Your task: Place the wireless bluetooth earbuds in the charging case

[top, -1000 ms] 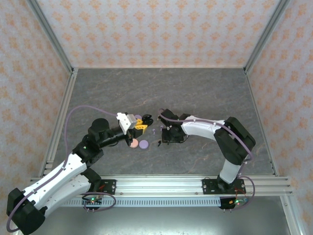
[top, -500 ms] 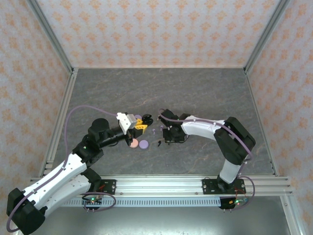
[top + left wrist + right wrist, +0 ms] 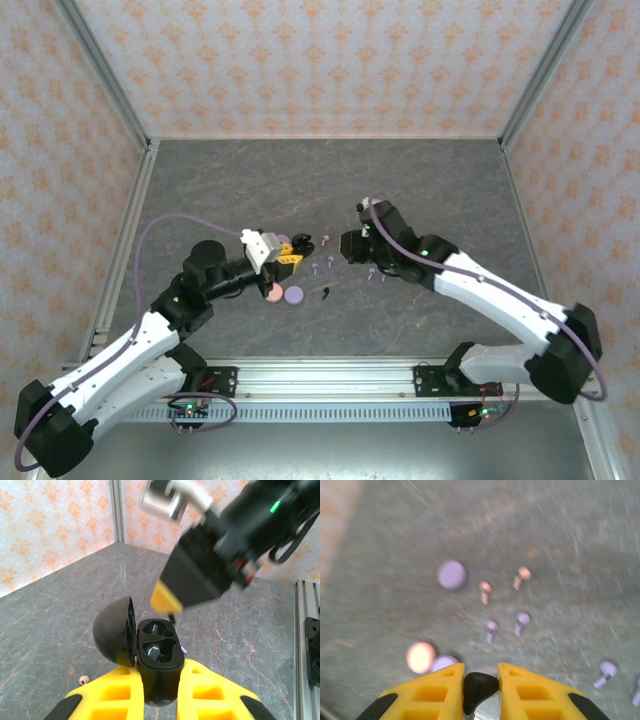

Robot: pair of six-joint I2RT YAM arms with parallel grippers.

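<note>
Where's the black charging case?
In the left wrist view, the open black charging case sits clamped in the left end effector, with the right end effector holding a black earbud just above it.

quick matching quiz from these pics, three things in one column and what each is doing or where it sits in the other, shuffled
1 left gripper
2 right gripper
3 pink disc

a lying on the table beside a purple disc
b shut on the charging case, lid open
c shut on a black earbud

Pairs: 1-b, 2-c, 3-a
</note>
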